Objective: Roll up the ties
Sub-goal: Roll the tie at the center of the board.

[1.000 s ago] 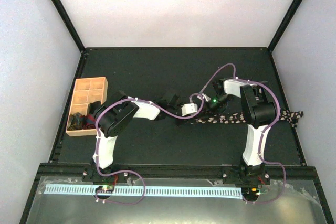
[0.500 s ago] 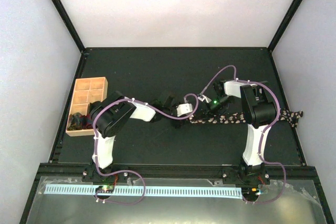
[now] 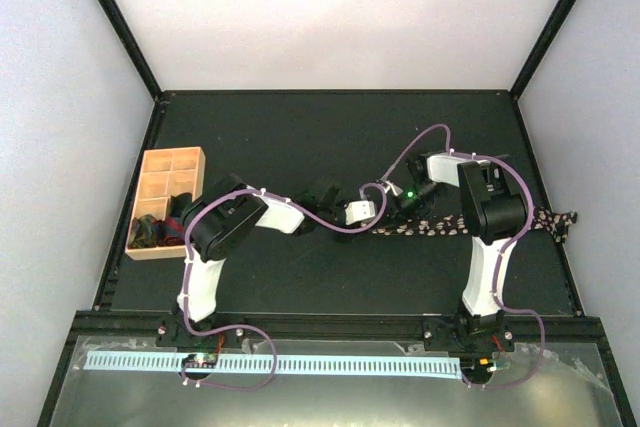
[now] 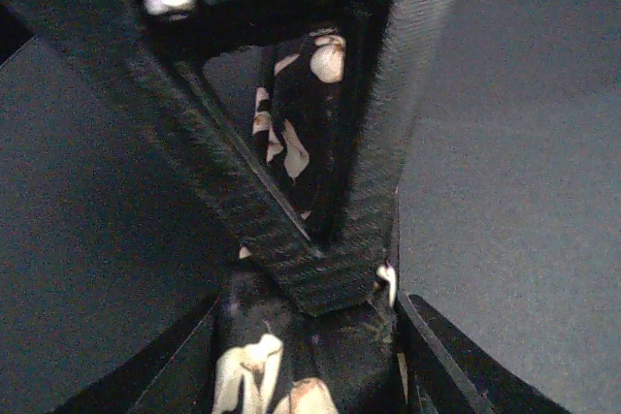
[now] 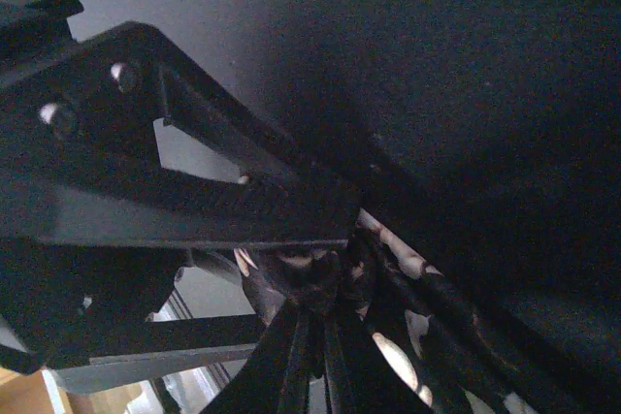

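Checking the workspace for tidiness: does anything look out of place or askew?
Only the tie: its right end reaches past the right edge of the table instead of lying on the surface, and its left end is bunched up where the right gripper is shut on it. Nothing looks spilled or damaged.

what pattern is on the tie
The tie is black with pale cream blotches, clearest in the left wrist view.

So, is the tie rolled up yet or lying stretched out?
Mostly stretched out: the tie lies flat across the table; only its left end is gathered up.
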